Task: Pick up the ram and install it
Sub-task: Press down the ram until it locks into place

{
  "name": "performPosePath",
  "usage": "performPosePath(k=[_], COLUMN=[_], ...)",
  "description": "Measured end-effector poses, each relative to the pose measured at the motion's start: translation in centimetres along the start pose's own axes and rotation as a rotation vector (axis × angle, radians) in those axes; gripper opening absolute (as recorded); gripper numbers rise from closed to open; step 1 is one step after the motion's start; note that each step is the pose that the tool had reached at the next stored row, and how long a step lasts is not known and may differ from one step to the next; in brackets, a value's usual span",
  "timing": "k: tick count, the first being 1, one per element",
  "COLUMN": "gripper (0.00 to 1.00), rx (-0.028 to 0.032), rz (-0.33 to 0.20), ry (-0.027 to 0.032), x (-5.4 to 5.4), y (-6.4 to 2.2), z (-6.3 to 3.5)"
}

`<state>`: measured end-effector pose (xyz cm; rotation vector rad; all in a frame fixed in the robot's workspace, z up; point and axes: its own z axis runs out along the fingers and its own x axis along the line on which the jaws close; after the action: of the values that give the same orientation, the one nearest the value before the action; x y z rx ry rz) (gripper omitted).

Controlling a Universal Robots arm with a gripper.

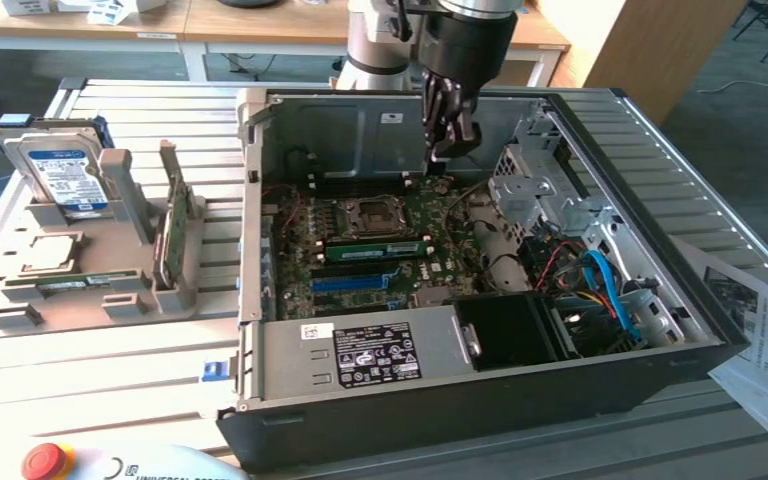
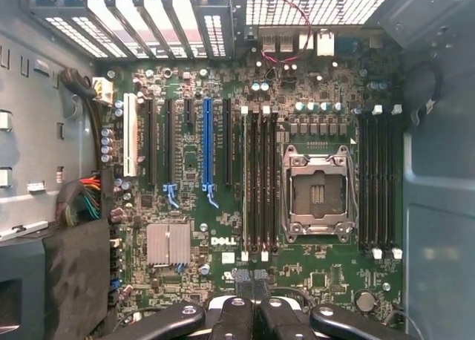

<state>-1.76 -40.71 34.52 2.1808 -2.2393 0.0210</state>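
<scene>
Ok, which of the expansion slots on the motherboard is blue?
The long blue slot, flanked by black slots; the white slot lies farther from the CPU socket.

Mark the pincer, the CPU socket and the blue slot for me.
pincer (image 1: 446,150): exterior view, between its shut fingertips.
CPU socket (image 2: 315,194): wrist view, centre of the socket.
blue slot (image 2: 207,141): wrist view, middle of its length.

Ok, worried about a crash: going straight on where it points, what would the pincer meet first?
The pincer would likely meet the circuit board near its long black slots; depth unclear.

One gripper (image 1: 447,150), one computer case (image 1: 518,400), one hard drive (image 1: 64,170).
</scene>
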Motion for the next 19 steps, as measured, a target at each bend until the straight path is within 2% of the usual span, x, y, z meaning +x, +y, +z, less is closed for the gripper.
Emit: performPosePath(k=[19], gripper=[0.11], rx=[0.0000], rz=[0.000], ry=[0.0000], x=[0.0], y=[0.00], z=[1.65])
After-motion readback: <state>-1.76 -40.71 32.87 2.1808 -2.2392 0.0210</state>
